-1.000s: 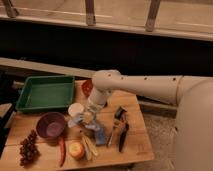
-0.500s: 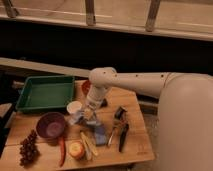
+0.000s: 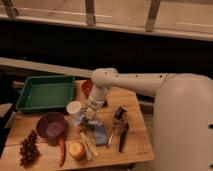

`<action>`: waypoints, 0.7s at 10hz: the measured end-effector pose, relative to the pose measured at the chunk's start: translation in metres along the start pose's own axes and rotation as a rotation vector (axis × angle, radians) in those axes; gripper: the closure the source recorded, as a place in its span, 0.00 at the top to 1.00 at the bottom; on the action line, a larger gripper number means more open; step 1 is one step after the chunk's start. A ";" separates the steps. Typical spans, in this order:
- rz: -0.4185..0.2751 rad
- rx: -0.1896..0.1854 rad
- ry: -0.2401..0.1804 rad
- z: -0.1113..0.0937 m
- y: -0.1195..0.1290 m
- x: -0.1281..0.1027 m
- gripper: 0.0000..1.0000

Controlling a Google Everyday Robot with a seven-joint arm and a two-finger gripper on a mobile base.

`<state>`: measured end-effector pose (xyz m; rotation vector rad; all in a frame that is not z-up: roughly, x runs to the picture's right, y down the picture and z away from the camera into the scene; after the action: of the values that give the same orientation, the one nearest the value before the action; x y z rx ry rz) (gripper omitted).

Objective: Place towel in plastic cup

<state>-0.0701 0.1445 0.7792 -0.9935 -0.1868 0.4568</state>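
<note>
Hovered as one gripper [image 3: 90, 113], grip state impossible to tell, half-hiding one bluish towel [image 3: 98, 132] on the table [image 3: 135, 145], just beside one white plastic cup [image 3: 74, 107].

Arm [image 3: 135, 80] reaches left, elbow bent, gripper [image 3: 89, 114] pointing down

I get a single view, set high on the robot's own side and looking down and forward over its white arm [image 3: 145, 82]. It takes in the whole wooden table [image 3: 132, 100], the gripper [image 3: 90, 113] mid-frame, and a railing [image 3: 90, 12] at the far edge.
</note>
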 end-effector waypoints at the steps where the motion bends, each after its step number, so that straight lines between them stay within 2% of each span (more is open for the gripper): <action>1: 0.008 -0.006 0.000 0.000 0.000 0.003 0.36; 2: 0.023 -0.012 -0.001 0.000 -0.001 0.008 0.51; 5: 0.033 -0.008 -0.010 -0.004 -0.003 0.008 0.76; 7: 0.036 0.000 -0.021 -0.010 -0.005 0.008 0.80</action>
<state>-0.0585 0.1381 0.7772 -0.9935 -0.1874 0.5004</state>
